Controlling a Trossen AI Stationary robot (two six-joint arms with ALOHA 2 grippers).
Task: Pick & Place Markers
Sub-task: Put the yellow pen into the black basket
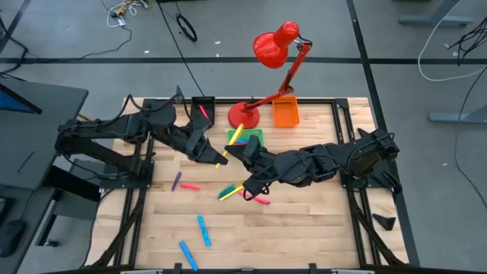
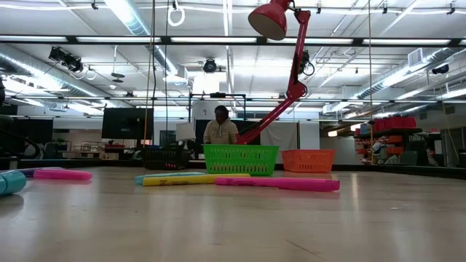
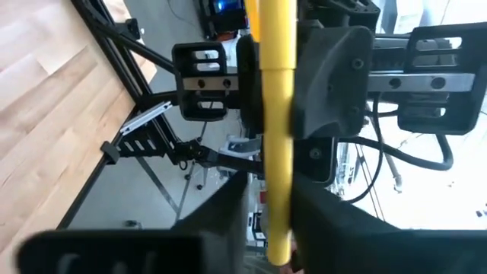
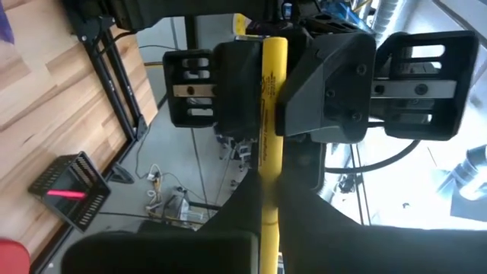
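- Both hands meet above the middle of the desk (image 1: 304, 228), in front of the green bin (image 1: 255, 139). The yellow marker (image 3: 275, 114) is in the air between them.
- The right hand (image 4: 266, 221) is clenched on the marker. The left hand (image 1: 215, 156) is still closing on the same marker, a little further along its barrel.
- I judge this to be a handover. Before you release one hand, make sure the other one grips the barrel squarely, not only by an edge.
- Then draw the free hand straight back along its own fingers, so that the marker does not twist.
- In the high view much of the marker shows between the two hands.
- The low view shows neither hand, only markers lying on the desk and the bins behind them.
- Each wrist view shows one end of the marker and cuts off the other.
- Which bin it should go to, I cannot tell.
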